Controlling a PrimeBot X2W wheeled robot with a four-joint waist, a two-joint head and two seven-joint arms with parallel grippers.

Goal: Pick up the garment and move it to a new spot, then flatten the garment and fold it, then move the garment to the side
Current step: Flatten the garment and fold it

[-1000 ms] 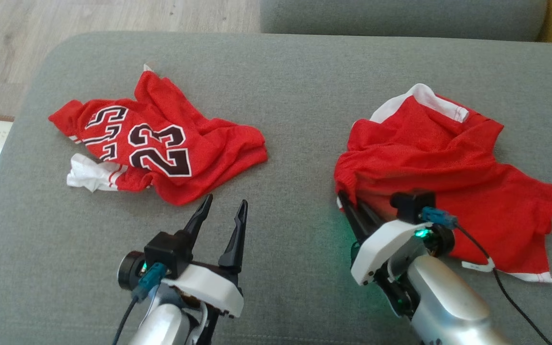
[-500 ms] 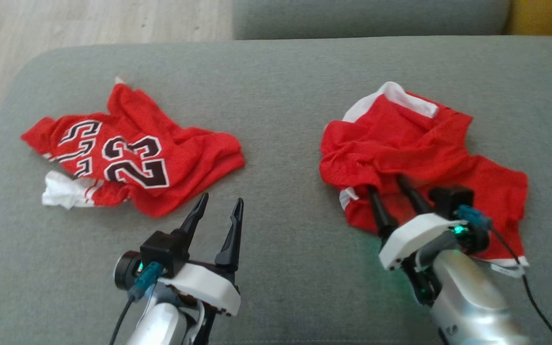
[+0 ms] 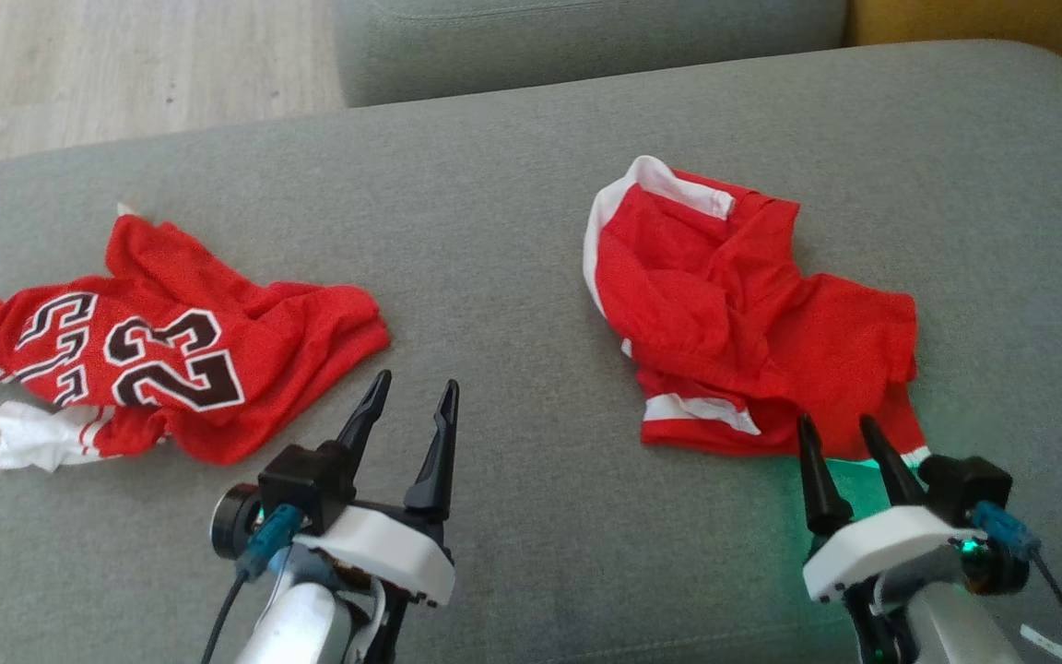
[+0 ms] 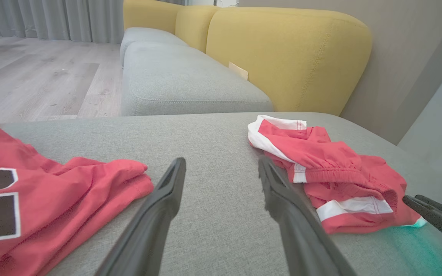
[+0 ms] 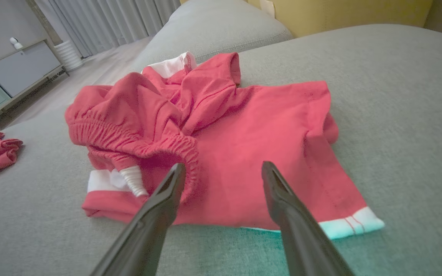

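Your right end effector (image 3: 834, 421) stood open and empty, the nearer arm. Shorts (image 3: 734, 314) lay crumpled on the sofa (image 3: 513, 277), just ahead of its tips, long axis running away and leftward. Your left end effector (image 3: 415, 381), also open, sat well apart.

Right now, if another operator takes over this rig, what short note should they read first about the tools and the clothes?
Left tool: open, empty, over bare grey cushion, close to the number 23 jersey.
Right tool: open, empty, has just released the red shorts; its tips are at their near edge.
Done: shorts set down on the cushion's right part, apart from the jersey.
Left: shorts are crumpled, so flatten, fold, then move aside. The jersey also lies crumpled.
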